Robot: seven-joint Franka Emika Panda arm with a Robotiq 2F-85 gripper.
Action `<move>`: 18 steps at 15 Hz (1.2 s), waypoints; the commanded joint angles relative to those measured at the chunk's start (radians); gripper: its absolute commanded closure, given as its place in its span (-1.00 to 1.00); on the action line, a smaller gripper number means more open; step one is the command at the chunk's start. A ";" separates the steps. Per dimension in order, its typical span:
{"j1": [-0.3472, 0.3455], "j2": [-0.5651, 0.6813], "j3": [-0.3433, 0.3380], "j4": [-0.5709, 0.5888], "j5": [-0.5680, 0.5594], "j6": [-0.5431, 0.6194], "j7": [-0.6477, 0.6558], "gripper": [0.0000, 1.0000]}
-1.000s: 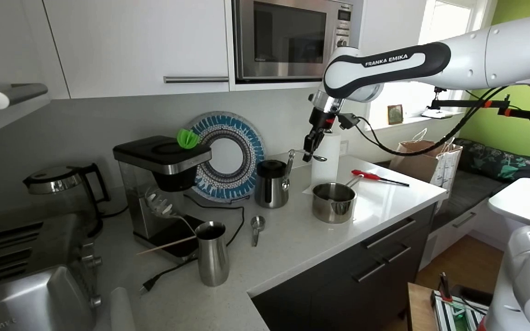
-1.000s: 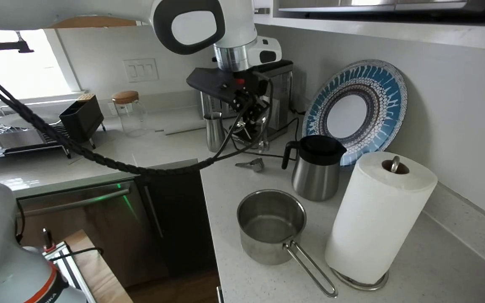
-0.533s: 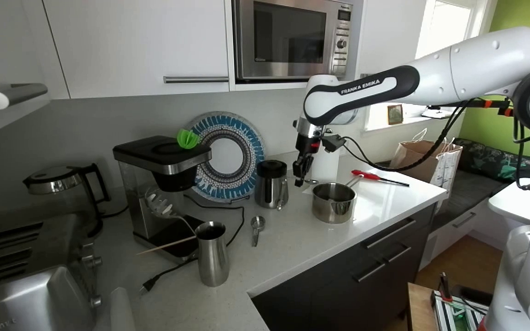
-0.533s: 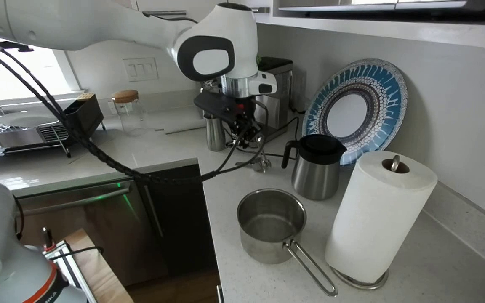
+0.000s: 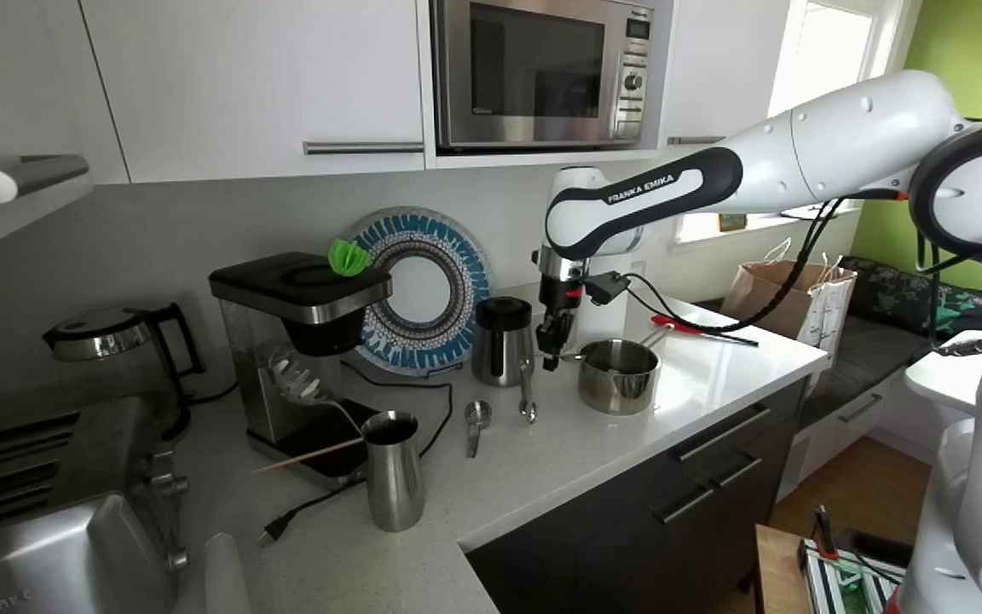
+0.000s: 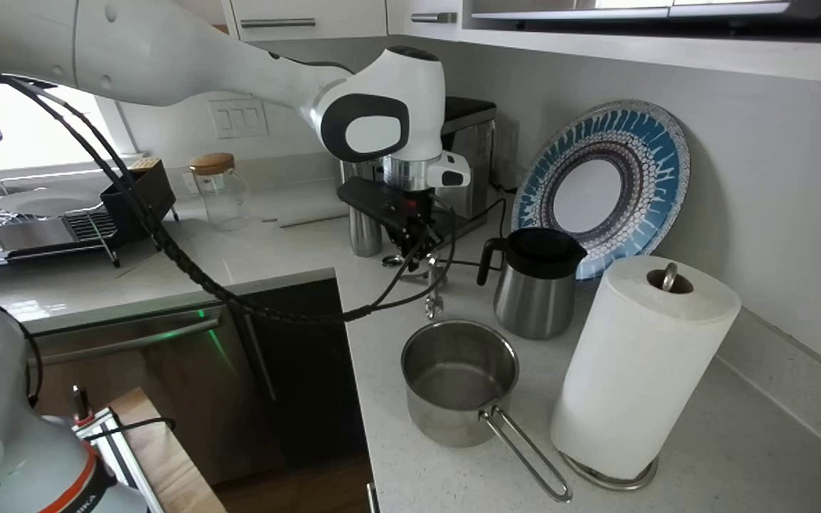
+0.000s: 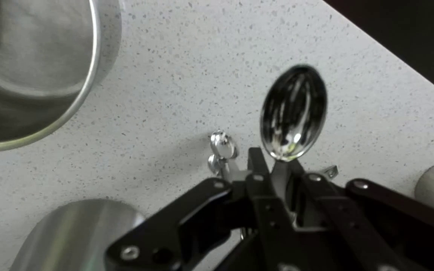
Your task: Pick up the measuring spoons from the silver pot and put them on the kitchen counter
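My gripper [image 5: 550, 362] is shut on the shiny measuring spoons [image 5: 528, 399] and holds them low over the pale kitchen counter [image 5: 559, 465]. It also shows in an exterior view [image 6: 414, 263]. In the wrist view one large spoon bowl [image 7: 294, 113] sticks out past the fingertips, its handle between them. Smaller spoon bowls hang lower, beside the left finger, close to the counter; I cannot tell whether they touch it. The silver pot [image 6: 446, 422] stands on the counter beside the gripper, with its inside empty. Its rim shows in the wrist view [image 7: 95, 41].
A steel carafe with a black lid [image 5: 504, 354] stands close behind the gripper. A metal scoop [image 5: 476, 419] lies on the counter nearby. A steel jug [image 5: 395, 482], coffee machine [image 5: 303, 298] and paper towel roll [image 6: 642, 370] stand around. The counter's front edge is near.
My gripper has moved down toward the counter with the spoons, and a little toward the coffee machine side. The hanging spoons are now near the counter surface. The pot has not moved.
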 commanded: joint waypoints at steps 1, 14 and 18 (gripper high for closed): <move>0.011 0.080 0.026 0.025 0.001 -0.041 0.023 0.93; 0.001 0.260 0.069 0.118 0.031 -0.018 0.145 0.93; -0.001 0.273 0.078 0.145 0.026 0.029 0.160 -0.07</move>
